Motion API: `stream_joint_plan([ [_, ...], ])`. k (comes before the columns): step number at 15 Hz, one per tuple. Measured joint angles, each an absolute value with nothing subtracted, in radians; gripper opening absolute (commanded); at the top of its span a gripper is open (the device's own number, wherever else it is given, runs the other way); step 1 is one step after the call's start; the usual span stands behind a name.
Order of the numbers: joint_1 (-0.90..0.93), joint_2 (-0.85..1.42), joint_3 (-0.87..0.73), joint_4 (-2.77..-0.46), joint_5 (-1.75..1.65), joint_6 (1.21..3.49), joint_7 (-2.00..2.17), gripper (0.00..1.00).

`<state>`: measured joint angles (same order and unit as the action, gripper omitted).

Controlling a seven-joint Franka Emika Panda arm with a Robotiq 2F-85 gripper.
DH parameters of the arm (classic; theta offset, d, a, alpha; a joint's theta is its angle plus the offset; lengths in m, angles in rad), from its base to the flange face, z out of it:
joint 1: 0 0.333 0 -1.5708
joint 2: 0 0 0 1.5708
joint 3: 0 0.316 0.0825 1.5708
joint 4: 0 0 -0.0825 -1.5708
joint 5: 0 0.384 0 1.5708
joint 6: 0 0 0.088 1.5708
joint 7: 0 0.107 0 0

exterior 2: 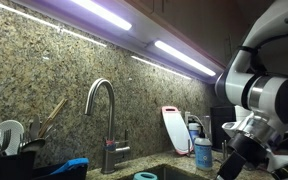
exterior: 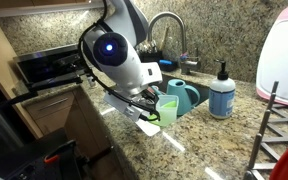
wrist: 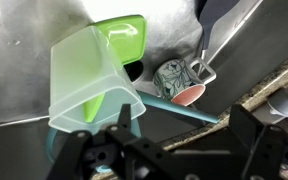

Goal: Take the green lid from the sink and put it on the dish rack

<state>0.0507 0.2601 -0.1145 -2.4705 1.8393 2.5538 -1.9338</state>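
The clear container (wrist: pixel 89 70) fills the left of the wrist view, tilted, above the metal sink (wrist: pixel 14 40). My gripper (wrist: pixel 184 115) has its fingers well apart with nothing between them. Its left finger overlaps the container's lower edge, and I cannot tell whether they touch. In an exterior view the container (exterior: pixel 168 108) stands right beside my gripper (exterior: pixel 150 106) at the sink's front rim. The dish rack (exterior: pixel 270 122) with thin upright prongs stands on the counter at the far right. In the exterior view facing the granite wall the container is hidden, and my arm (exterior 2: pixel 269 100) hangs at the right.
A teal jug (exterior: pixel 183 94) sits in the sink behind the clear container, and a patterned cup (wrist: pixel 172 78) lies deeper. The curved faucet (exterior: pixel 166 28) (exterior 2: pixel 105 112), a blue soap bottle (exterior: pixel 221 95), a white cutting board (exterior: pixel 284 50) and a black utensil caddy (exterior 2: pixel 6 155) surround the sink.
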Motion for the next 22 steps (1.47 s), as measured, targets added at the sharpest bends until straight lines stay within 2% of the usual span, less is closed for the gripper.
stream_joint_plan([
  [15,0.001,0.176,-0.117,-2.416,1.781,2.591,-1.831,1.00],
  [22,0.019,0.227,-0.113,-2.340,1.706,2.732,-1.649,1.00],
])
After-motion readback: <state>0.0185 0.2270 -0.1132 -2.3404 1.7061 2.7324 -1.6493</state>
